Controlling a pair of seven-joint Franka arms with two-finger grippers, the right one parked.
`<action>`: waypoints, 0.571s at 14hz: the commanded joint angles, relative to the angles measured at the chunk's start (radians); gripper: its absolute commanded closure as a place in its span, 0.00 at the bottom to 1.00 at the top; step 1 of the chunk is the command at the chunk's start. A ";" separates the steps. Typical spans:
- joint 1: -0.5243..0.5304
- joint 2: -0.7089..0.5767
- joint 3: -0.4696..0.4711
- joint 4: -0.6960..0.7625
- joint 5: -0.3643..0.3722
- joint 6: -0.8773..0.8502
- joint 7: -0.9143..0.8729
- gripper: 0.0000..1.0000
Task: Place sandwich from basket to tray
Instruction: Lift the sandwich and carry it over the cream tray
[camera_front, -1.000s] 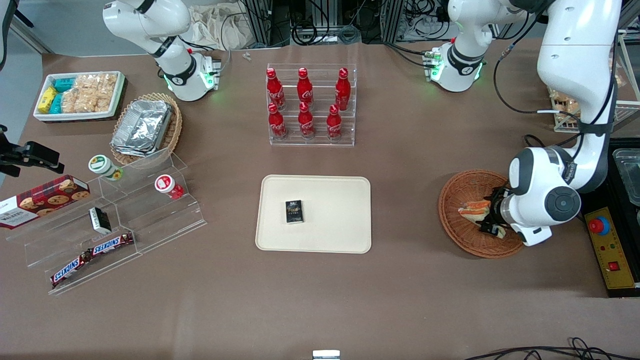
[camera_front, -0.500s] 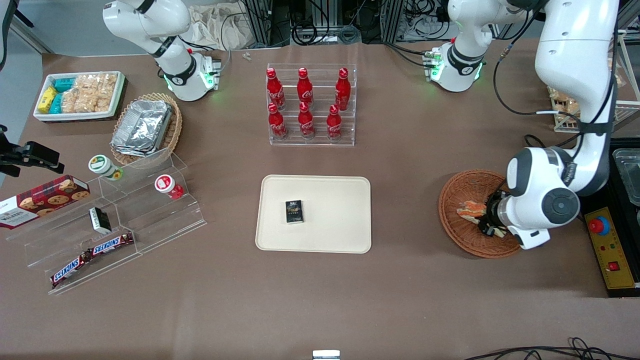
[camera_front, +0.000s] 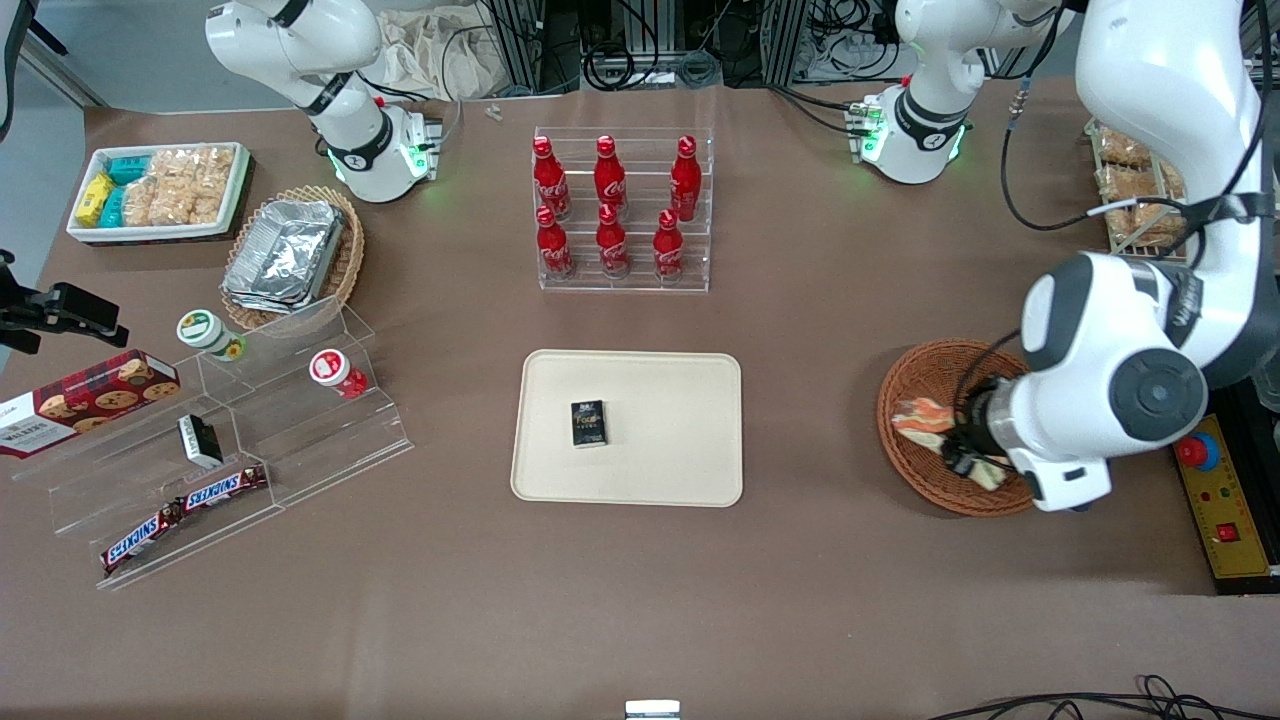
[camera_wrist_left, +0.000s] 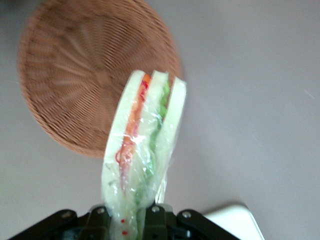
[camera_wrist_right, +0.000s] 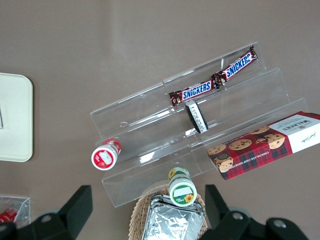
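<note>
The sandwich (camera_wrist_left: 145, 145), a clear-wrapped wedge of white bread with orange, red and green layers, hangs clamped at its narrow end in my left gripper (camera_wrist_left: 130, 220). It is lifted clear of the round reddish-brown basket (camera_wrist_left: 75, 75), whose bottom shows bare under it. In the front view the gripper (camera_front: 962, 452) holds the sandwich (camera_front: 922, 414) over the basket (camera_front: 915, 475), at the working arm's end of the table. The cream tray (camera_front: 670, 420) lies mid-table with a small black box (camera_front: 589, 422) on it. A corner of the tray (camera_wrist_left: 235, 222) shows in the left wrist view.
A clear rack of red cola bottles (camera_front: 620, 215) stands farther from the front camera than the tray. Toward the parked arm's end are a clear stepped stand (camera_front: 230, 440) with snacks, a pale oval basket of foil trays (camera_front: 290, 255) and a white bin (camera_front: 160, 190).
The arm has risen and the sandwich has come up out of the basket with the gripper, shifting slightly toward the tray.
</note>
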 joint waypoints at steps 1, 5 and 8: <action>-0.034 0.047 -0.118 0.069 0.029 0.016 0.144 1.00; -0.199 0.142 -0.126 0.066 0.036 0.085 0.370 1.00; -0.287 0.263 -0.124 0.065 0.037 0.206 0.377 1.00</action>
